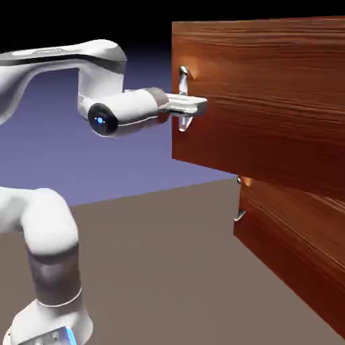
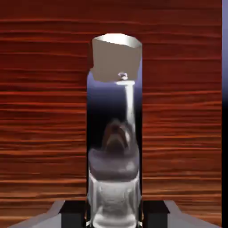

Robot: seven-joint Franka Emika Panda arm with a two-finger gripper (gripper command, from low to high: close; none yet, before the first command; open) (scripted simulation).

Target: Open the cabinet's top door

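Exterior view: the top door (image 1: 269, 87) of the cabinet (image 1: 236, 141) is at the exterior view's right, above the lower panel (image 1: 290, 253), its handle edge jutting out well past that panel's, so I judge it already at least partly open. The arm (image 1: 55, 229) reaches across to the upright metal handle (image 1: 183, 81) near the door's outer edge. The jaws (image 2: 114, 215) are closed on that handle, one on each side.

For handling, the door looks like a stiff, fairly heavy board that should swing as one piece, with little give. The handle seems hard and polished; a loose grip could slide along it or twist off as the door turns. The middle of the bar, clear of its bent ends, is the best place to take hold, with the wrist turning to follow the swing.

The hand view shows what the exterior view partly hides: a finger pad (image 2: 156, 214) beside the bar and its partner opposite, with the shiny bar running between them and wood grain behind. A strip of backdrop (image 2: 225, 49) shows past the door's edge there. Only the exterior view gives the lower panel, the arm's reach and how far the door stands out.
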